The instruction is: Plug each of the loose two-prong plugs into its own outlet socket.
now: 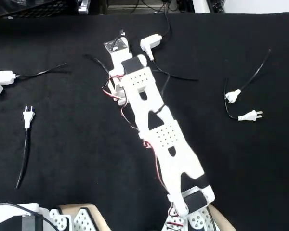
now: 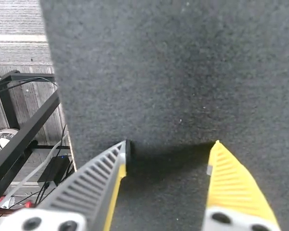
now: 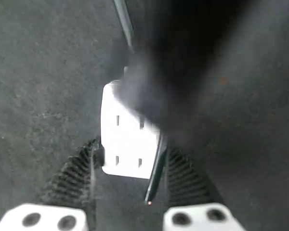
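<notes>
Outlet (image 3: 125, 130) between the fingers (image 3: 74, 173) of the right gripper (image 3: 132, 150) near the tabletop's (image 1: 86, 159) middle; left gripper (image 2: 171, 143) at the near left corner, fingers (image 2: 231, 178) spread wide.

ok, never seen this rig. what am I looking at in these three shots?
Two small robot arms stand at a table under black cloth. One picture looks down from above; the other two come from cameras on each arm's wrist. The right arm stretches across, the right pincer sits around a white outlet block; whether it grips is unclear. The left pincer is open over bare cloth, holding nothing. Also lying there: a lone plug, two more plugs, and a second outlet block.
</notes>
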{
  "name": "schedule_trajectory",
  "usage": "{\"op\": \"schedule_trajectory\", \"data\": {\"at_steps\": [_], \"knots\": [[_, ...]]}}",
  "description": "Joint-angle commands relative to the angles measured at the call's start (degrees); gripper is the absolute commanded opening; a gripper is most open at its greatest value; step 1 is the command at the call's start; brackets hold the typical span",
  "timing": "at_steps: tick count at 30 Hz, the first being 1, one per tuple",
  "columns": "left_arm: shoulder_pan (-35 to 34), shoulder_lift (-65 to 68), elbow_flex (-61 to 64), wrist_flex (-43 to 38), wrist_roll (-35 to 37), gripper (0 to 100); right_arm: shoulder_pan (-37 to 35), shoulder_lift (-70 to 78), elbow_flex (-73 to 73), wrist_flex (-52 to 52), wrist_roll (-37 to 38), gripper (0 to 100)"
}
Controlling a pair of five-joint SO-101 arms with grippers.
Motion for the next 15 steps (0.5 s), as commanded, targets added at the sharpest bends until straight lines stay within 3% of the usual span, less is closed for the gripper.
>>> {"op": "schedule_trajectory", "data": {"at_steps": [1,15], "knots": [[1.98,-0.53,-2.95,-0.26,0.53,27,2.11,-3.65,7.96,1.49,0.26,1.2],[2.51,-0.53,-2.77,-1.41,0.35,27,-1.23,-27.38,32.04,0.88,0.18,1.2]]}}
